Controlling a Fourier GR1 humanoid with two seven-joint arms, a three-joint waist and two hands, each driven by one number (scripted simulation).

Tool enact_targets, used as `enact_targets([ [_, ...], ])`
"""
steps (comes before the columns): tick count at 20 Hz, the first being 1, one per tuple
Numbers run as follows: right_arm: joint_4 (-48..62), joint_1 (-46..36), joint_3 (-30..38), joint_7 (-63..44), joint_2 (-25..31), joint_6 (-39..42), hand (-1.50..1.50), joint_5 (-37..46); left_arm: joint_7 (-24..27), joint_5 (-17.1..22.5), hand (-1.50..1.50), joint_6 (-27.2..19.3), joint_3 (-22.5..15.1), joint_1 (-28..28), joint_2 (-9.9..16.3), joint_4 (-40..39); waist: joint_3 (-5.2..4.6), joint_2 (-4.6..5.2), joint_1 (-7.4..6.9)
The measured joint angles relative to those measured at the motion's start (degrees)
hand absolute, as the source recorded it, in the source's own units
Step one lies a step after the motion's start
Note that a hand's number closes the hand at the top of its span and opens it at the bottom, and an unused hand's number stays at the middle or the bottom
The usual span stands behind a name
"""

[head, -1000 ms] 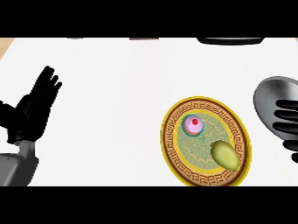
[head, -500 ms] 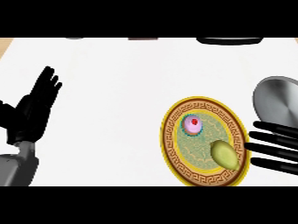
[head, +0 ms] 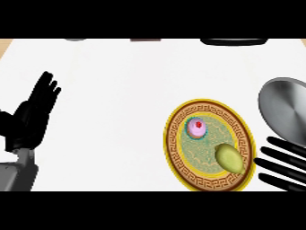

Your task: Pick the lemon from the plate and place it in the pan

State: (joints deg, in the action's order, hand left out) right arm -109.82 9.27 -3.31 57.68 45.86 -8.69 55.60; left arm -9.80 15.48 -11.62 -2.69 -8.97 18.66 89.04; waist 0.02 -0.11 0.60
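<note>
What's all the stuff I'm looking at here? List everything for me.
plate: one, yellow rim with brown patterned band, right of centre on the counter.
lemon: one, yellow-green, on the plate's lower right.
cupcake: one, pink with a red top, on the plate's upper part.
pan: one, grey metal, right of the plate.
counter: one, white.
dark objects: three, partly cut off at the far edge; cannot tell what they are.
left robot hand: black, open, resting at left.
right robot hand: black, fingers straight, lower right beside the lemon.
</note>
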Motion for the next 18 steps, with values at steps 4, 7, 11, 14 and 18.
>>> enact_targets([
  [4,-0.2,1.5,0.1,0.8,-3.5,-1.4,-1.50,2.0,-0.9,-0.5,0.00,1.1,0.8,0.0,-0.4,0.9,-0.02,0.03,-0.23],
  [7,-2.5,4.0,-1.2,0.6,-5.8,-1.9,-1.50,5.3,-0.9,-1.2,0.00,1.3,1.4,0.6,-0.9,1.3,-0.02,0.02,-0.25],
  [11,-3.2,6.4,-2.3,-0.2,-9.4,-3.2,-1.50,11.3,-2.5,-1.7,0.00,1.8,1.9,0.5,-1.3,2.7,-0.02,0.03,-0.29],
  [14,-3.7,5.5,-3.7,-2.2,-12.7,-2.2,-1.50,15.4,-2.3,-2.6,0.00,1.9,1.8,0.8,-2.6,2.5,-0.02,0.06,-0.39],
  [18,-4.9,5.0,-4.9,-4.1,-16.0,-0.5,-1.50,19.0,-3.7,-3.3,0.00,2.5,2.6,0.6,-2.9,3.6,-0.03,0.06,-0.45],
])
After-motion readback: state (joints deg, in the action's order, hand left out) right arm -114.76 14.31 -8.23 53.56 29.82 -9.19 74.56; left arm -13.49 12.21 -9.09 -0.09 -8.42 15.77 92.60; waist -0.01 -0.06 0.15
